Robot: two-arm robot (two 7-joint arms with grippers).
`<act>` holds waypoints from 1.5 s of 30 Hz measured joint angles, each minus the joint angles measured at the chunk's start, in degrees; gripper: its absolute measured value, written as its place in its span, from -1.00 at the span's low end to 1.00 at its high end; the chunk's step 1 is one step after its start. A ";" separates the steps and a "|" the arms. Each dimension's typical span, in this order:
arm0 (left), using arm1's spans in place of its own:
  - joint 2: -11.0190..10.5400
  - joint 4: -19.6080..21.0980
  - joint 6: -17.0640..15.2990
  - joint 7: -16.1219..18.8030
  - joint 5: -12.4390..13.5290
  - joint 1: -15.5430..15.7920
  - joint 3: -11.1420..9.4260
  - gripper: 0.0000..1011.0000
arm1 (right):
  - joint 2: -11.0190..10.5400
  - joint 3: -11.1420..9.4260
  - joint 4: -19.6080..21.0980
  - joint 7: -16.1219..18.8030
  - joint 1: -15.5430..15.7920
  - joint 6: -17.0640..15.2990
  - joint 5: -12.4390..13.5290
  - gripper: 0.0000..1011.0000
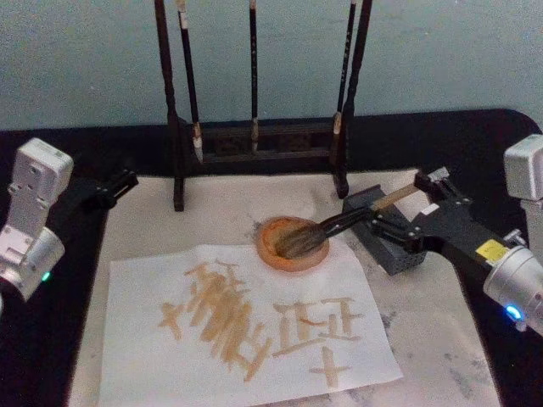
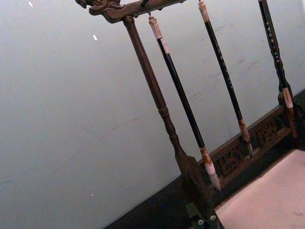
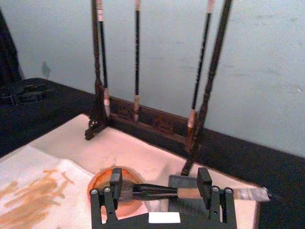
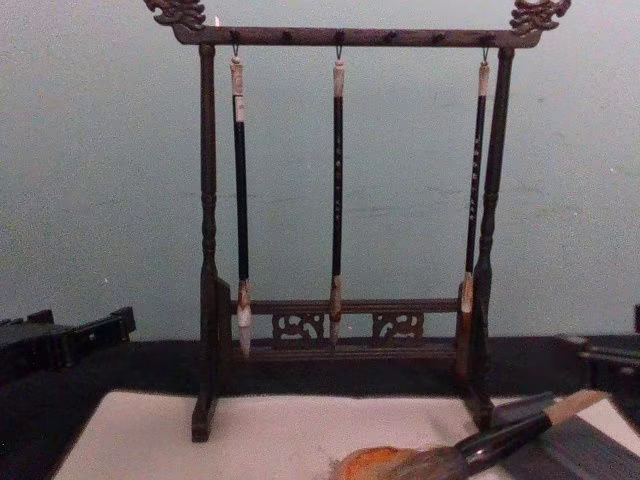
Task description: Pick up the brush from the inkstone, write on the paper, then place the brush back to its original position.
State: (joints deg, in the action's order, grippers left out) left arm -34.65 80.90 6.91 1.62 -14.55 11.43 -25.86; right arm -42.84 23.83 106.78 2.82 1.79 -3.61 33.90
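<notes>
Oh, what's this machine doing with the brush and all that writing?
The paper already carries tan strokes, so the writing looks done. The brush lies with its bristles in the inkstone and its handle across a grey block. The right gripper is open above and short of the handle, not holding it. The left gripper is parked off to the side, near the brush rack.

A dark carved wooden brush rack (image 4: 340, 36) stands upright at the far edge of a pale felt mat (image 1: 136, 229), ahead of the jaws. Three thin dark-handled brushes (image 4: 337, 200) hang from its top rail. A grey rectangular block (image 1: 392, 251) lies on the mat, directly below the jaws.
</notes>
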 joint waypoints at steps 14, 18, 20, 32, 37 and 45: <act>0.00 0.00 0.00 0.00 0.00 0.00 0.00 0.98 | 0.58 2.10 0.57 2.41 -1.10 1.17 -5.82 0.99; 0.00 0.00 0.00 0.00 0.00 0.00 0.00 0.98 | 0.57 2.05 0.52 2.31 -1.08 1.16 -5.66 0.99; 0.00 0.00 0.00 0.00 0.00 0.00 0.00 0.98 | 0.56 2.01 0.50 2.27 -1.07 1.17 -5.57 0.99; 0.00 0.00 0.00 0.00 0.00 0.00 0.00 0.98 | 0.55 1.90 0.43 2.11 -1.02 1.15 -5.26 0.99; 0.00 0.00 0.00 0.00 0.00 0.00 0.00 0.98 | 0.55 1.87 0.41 2.08 -1.01 1.13 -5.22 0.99; 0.00 0.00 0.00 0.00 0.00 0.00 0.00 0.98 | 0.55 1.85 0.40 2.03 -1.01 1.11 -5.18 0.99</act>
